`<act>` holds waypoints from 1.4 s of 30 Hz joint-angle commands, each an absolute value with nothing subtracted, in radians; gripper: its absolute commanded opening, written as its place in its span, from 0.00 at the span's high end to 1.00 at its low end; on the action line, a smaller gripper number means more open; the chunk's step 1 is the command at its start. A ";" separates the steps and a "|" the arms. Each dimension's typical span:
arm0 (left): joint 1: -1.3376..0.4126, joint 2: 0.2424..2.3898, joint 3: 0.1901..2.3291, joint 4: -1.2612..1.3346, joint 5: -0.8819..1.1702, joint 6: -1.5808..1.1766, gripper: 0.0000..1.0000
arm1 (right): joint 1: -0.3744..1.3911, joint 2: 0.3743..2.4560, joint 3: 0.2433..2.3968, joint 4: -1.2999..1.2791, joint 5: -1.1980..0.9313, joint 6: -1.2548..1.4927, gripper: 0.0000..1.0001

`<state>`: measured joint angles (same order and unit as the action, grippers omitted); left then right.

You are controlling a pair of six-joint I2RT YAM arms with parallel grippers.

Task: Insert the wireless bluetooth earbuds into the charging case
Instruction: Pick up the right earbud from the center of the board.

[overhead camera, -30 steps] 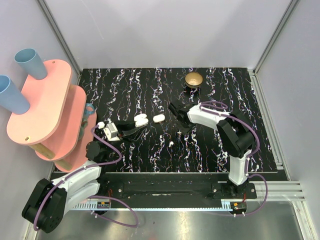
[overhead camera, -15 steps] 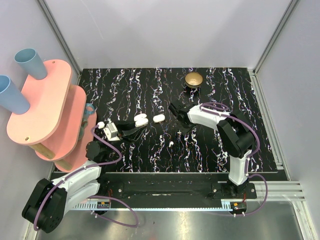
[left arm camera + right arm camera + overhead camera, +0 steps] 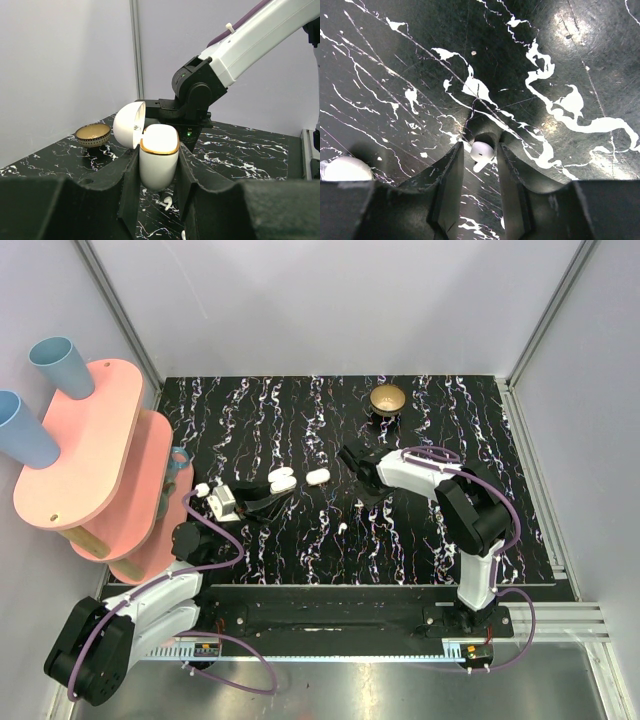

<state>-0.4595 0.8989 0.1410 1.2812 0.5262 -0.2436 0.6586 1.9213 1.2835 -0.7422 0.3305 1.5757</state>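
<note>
The left gripper [image 3: 158, 172] pinches the small white rounded plastic charging case [image 3: 159, 150] by its two sides. It seems to hold the case well above the black tabletop with white streaks [image 3: 250, 420]. The case stands upright. Its round white lid [image 3: 128, 125] is flipped open to one side, so the gold-rimmed top is bare. I cannot see inside the case.

The right gripper [image 3: 480, 149] is down low at the table. One tiny shiny white plastic earbud [image 3: 482, 152] lies between its two fingers. The jaws are partly apart, one on each side of the bud and very close to it. A thin dark gap seems to show on each side, so I think they are not squeezing it yet.

A second little white earbud [image 3: 167, 201] lies on the table just past the held case. A round gold dish on a black base [image 3: 93, 134] sits well off to the side.

I think the step now is picking up the first bud. Next, the jaws need to close softly on it and lift it. Then they need to carry it over the open case and push it straight down into its hole. The bud is small and slippery, so it could pop out.
</note>
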 commanded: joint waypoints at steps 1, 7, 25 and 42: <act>-0.454 0.902 0.140 1.666 0.509 -0.230 1.00 | 0.644 1.936 1.255 -0.756 0.359 1.600 0.60; -0.454 0.904 0.141 1.666 0.511 -0.229 1.00 | 0.641 1.950 1.256 -0.756 0.347 1.598 0.65; -0.454 0.910 0.146 1.667 0.512 -0.230 1.00 | 0.638 1.970 1.287 -0.730 0.308 1.493 0.63; -0.454 0.917 0.152 1.666 0.517 -0.230 1.00 | 0.640 1.965 1.285 -0.721 0.311 1.445 0.79</act>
